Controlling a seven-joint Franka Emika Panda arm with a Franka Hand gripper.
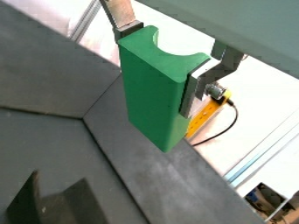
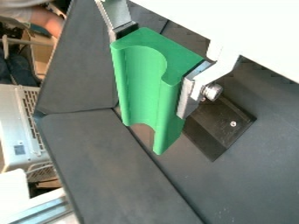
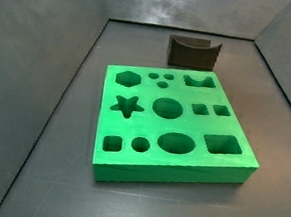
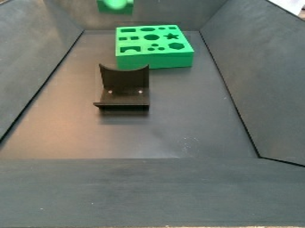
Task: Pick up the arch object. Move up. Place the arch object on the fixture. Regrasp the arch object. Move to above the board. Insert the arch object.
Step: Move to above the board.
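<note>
i'm looking at a dark grey bin floor (image 3: 45, 178) with sloped dark walls all round. the board (image 3: 174, 124) lies flat on it, bright green, its star, hexagon, circle and square holes all open. the fixture (image 3: 193, 51) stands on the floor just beyond the board's far edge in a side view, apart from it; in a side view from the opposite end the fixture (image 4: 121, 86) sits nearer the camera than the board (image 4: 152, 44), on its base plate, nothing resting on it.

the gripper (image 1: 165, 51) is up off the floor and closed on the arch object (image 1: 155, 83), with a silver finger (image 1: 117, 16) pressed to one side and the other plate against the opposite side. in both wrist views the piece hangs between the plates, its curved cut-out showing on the arch object (image 2: 146, 92), well above the floor. in a side view i see only a blurred green spot (image 4: 116, 4) at the very top edge above the board, which looks like the held piece; the arm itself does not show there.
</note>
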